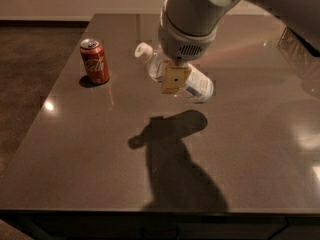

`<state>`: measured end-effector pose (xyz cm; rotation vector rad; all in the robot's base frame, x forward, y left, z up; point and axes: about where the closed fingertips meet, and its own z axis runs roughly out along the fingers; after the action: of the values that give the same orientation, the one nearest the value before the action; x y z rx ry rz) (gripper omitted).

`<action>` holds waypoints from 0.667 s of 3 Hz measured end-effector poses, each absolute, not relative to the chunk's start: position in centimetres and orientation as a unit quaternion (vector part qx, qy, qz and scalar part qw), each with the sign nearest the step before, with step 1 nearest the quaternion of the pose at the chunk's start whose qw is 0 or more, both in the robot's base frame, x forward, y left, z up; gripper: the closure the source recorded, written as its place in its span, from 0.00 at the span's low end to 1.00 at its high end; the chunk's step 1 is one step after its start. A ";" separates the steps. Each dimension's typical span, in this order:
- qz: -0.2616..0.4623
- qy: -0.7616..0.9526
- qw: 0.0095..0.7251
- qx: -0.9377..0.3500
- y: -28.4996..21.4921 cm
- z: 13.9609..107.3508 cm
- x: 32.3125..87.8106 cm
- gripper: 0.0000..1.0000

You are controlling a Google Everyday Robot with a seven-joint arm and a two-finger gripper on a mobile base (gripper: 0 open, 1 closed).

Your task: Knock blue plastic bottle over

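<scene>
Blue plastic bottle (199, 86) tipped, cap pointing upper-left, pincer (175, 80) across its middle.

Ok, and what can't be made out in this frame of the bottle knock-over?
Camera view: the gripper, holding the blue plastic bottle above the table, covers its middle.
Camera view: the bottle's label print is too small to read.
Camera view: a dark object is cut off by the right edge; unidentifiable.
Camera view: the arm is cut off by the top edge.
</scene>
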<state>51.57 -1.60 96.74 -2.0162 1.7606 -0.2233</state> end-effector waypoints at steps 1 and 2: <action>-0.109 0.571 0.187 -0.792 -1.7 95.3 51.6 1.00; -0.121 0.502 0.140 -0.845 -2.0 93.7 51.4 1.00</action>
<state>51.38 -1.97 93.69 -2.4404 1.4489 -0.3502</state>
